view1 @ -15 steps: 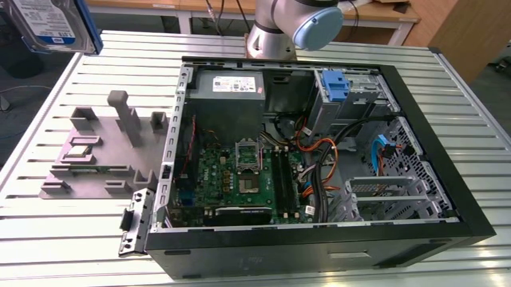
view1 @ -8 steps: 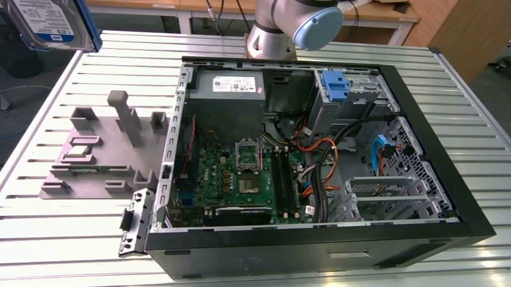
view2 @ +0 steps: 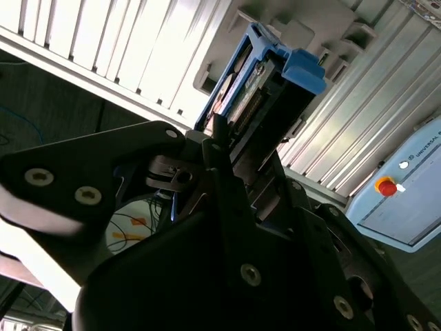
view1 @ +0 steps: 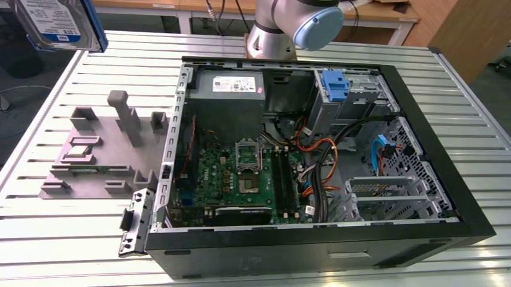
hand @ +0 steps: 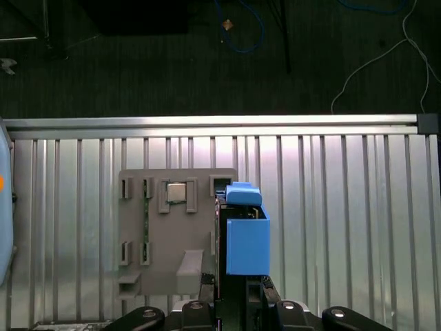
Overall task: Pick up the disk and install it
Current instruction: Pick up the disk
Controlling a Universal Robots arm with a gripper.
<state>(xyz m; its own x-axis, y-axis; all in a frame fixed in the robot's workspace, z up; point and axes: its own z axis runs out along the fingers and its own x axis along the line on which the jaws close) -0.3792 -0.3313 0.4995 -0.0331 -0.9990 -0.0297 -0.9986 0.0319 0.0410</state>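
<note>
Fingers (view2: 224, 165) clamped on the disk (hand: 244, 238) (blue carrier edge-on in the first wrist view), held in the air well above the grey parts holder (hand: 165, 234) and slatted bench (hand: 331, 207). Open PC case (view1: 467, 197) lies on the bench beside the holder.
</note>
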